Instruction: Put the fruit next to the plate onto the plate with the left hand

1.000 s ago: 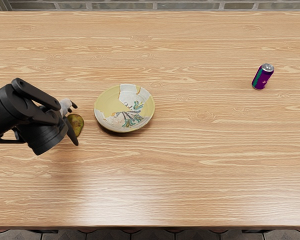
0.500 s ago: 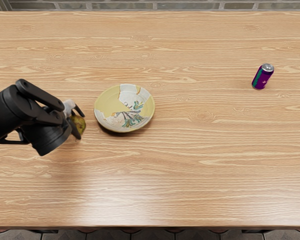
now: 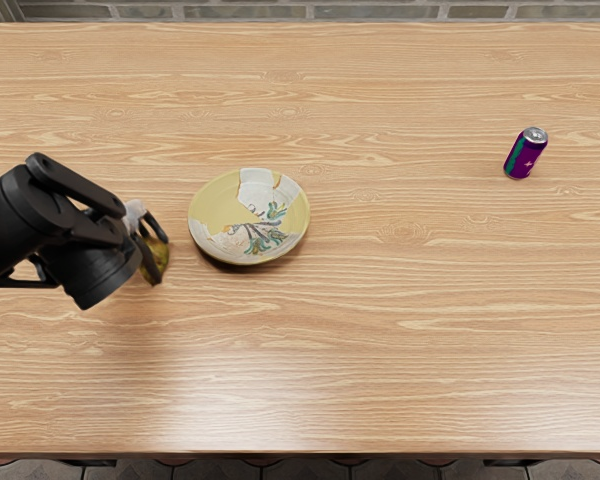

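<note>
A yellow-green fruit [image 3: 160,247] lies left of the plate, mostly hidden by my left hand [image 3: 146,245]. The black fingers of that hand curl around the fruit from the left, with the arm coming in from the picture's left edge. The yellow plate [image 3: 248,215] with a white and green pattern sits on the table just right of the fruit, a small gap between them. The right arm does not show.
A purple can [image 3: 525,152] stands far off at the right of the wooden table [image 3: 380,330]. A grey brick wall runs along the table's far edge.
The left hand moved in on the fruit and its fingers closed around it; the fruit, plainly visible a second ago, is now largely covered.
</note>
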Action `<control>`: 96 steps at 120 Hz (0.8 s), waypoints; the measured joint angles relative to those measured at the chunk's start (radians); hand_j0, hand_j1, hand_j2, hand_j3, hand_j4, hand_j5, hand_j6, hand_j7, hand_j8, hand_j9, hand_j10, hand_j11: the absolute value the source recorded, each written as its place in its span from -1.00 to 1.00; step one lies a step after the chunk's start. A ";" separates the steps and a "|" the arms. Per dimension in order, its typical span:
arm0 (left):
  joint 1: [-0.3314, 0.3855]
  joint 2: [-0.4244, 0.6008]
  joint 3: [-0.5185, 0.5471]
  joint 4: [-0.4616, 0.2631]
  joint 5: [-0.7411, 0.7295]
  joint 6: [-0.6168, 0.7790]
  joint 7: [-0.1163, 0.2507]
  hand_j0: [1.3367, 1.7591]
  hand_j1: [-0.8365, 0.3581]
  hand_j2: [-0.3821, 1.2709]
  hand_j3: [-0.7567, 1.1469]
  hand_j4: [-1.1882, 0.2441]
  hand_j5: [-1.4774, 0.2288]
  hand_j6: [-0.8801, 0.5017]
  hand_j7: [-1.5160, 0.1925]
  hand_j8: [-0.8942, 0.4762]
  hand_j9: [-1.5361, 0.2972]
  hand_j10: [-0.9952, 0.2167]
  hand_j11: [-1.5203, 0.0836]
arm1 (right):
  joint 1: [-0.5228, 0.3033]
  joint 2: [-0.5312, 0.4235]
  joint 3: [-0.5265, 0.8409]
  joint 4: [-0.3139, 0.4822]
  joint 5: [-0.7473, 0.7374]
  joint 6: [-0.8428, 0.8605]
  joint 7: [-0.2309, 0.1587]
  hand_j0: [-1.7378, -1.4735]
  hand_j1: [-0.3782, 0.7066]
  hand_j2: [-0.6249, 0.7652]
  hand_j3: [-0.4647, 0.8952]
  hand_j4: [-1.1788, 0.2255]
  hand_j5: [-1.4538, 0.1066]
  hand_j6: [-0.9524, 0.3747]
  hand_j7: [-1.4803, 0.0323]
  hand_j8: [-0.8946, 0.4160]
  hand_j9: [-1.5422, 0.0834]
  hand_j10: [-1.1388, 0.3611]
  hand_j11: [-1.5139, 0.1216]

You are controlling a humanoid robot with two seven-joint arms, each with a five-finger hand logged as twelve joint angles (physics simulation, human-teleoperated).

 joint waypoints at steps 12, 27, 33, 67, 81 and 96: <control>-0.005 0.007 0.001 -0.007 -0.016 0.000 0.002 0.51 -0.22 0.17 -0.20 -0.19 -0.39 -0.32 -0.35 -0.47 -0.21 -0.57 -0.31 | 0.000 0.000 0.000 0.000 0.000 0.000 0.000 -0.40 -0.93 -0.10 -0.32 0.67 0.85 0.42 0.94 0.35 0.88 0.51 0.84; -0.022 0.027 0.002 -0.017 -0.033 0.000 0.004 0.51 -0.21 0.14 -0.20 -0.17 -0.42 -0.31 -0.39 -0.40 -0.31 -0.60 -0.33 | 0.000 0.000 0.000 0.000 0.000 0.000 0.000 -0.40 -0.93 -0.10 -0.32 0.67 0.85 0.42 0.94 0.35 0.88 0.51 0.84; -0.031 0.034 0.002 -0.023 -0.037 0.000 0.004 0.51 -0.19 0.13 -0.20 -0.18 -0.43 -0.31 -0.39 -0.40 -0.34 -0.61 -0.34 | 0.000 0.000 0.000 0.000 0.000 0.000 0.000 -0.40 -0.93 -0.10 -0.32 0.67 0.85 0.42 0.94 0.35 0.88 0.51 0.84; -0.152 0.124 0.004 -0.054 -0.071 -0.002 0.006 0.49 -0.25 0.19 -0.20 -0.09 -0.59 -0.19 -0.52 -0.27 -0.51 -0.73 -0.48 | 0.000 0.000 0.000 0.000 0.000 0.000 0.000 -0.40 -0.93 -0.10 -0.32 0.67 0.85 0.42 0.94 0.35 0.88 0.51 0.84; -0.210 0.152 0.004 -0.064 -0.078 -0.011 0.006 0.49 -0.23 0.12 -0.20 -0.09 -0.61 -0.19 -0.53 -0.26 -0.54 -0.75 -0.51 | 0.000 0.000 0.000 0.000 0.000 0.000 0.000 -0.40 -0.93 -0.10 -0.32 0.67 0.85 0.42 0.94 0.35 0.88 0.51 0.84; -0.243 0.165 -0.028 -0.063 -0.080 -0.106 0.004 0.49 -0.23 0.14 -0.20 -0.10 -0.60 -0.21 -0.54 -0.24 -0.56 -0.76 -0.53 | 0.000 0.000 0.000 0.000 0.000 0.000 0.000 -0.40 -0.93 -0.10 -0.32 0.67 0.85 0.42 0.94 0.35 0.88 0.51 0.84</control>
